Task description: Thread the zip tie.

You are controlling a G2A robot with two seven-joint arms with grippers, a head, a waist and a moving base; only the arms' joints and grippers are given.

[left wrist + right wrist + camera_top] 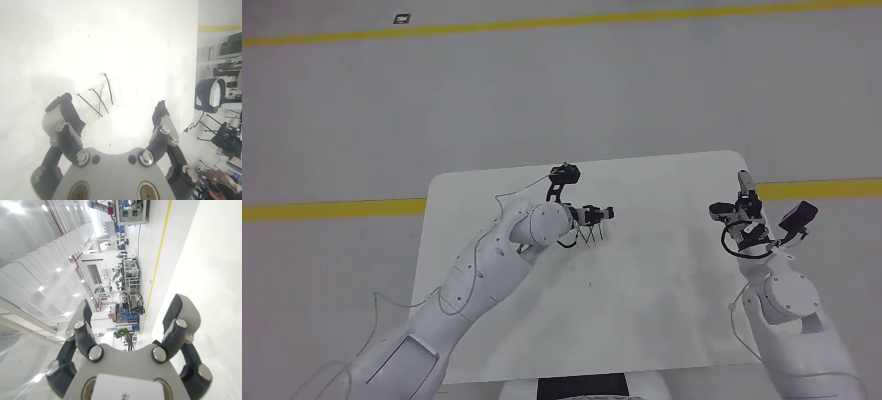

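On the white table (672, 300), 4 thin black zip ties (100, 101) lie loose in a small cluster a little left of the middle, side by side and roughly parallel, 2 of them crossing. In the top view they show as fine dark lines (588, 237) just on the near side of the left claw (597, 213), which hangs over the table at the end of an arm stretched in from the near left. The left wrist view shows this claw (113, 103) spread wide, its 2 black-padded fingers (70, 111) well apart with nothing between them; the ties sit on the table beyond the gap, closer to one finger than the other, and touch neither. The right claw (742, 185) is at the table's right edge, well apart from the ties, pointing toward the far side. Its own wrist view shows it (131, 306) open too, fingers (175, 309) apart and holding nothing, with the table's edge (217, 256) beside it and the room beyond.
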